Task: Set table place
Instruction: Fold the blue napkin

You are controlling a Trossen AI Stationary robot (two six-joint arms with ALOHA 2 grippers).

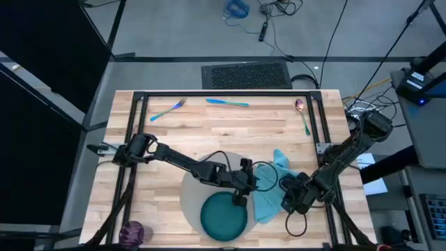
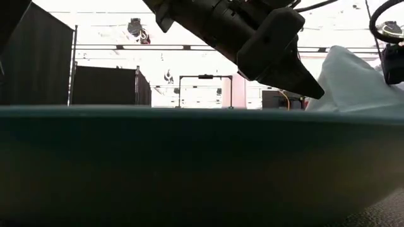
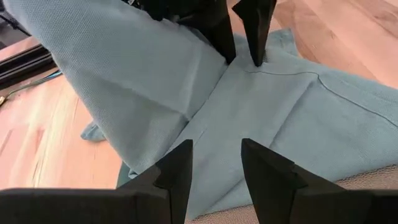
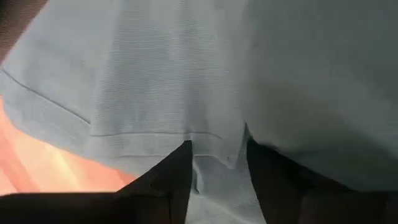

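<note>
Both arms are working the napkin [image 1: 270, 187], so the step in hand looks like folding or straightening it beside the plate [image 1: 224, 213]. To do it well, the right gripper [image 4: 217, 163] should close on the hem and draw the cloth taut and low, while the left gripper [image 3: 216, 163] comes down on the flat part to pin it. The cloth should not be dragged over the plate rim, and neither gripper should lift fast, or the fold will spring open.

The left gripper has its fingers spread and empty, hovering just over the napkin. Straight ahead of it the right gripper's tips [image 3: 241, 31] are apart at a crease. The right gripper is open around a hemmed fold of the napkin, which fills the space ahead of it.

The napkin is light blue woven cloth, rumpled, one part raised in a soft peak, the rest lying on the counter [image 1: 209, 132] between the two grippers and overlapping the grey mat [image 1: 189, 196]. The teal plate sits on the mat, just beside the left gripper.
</note>
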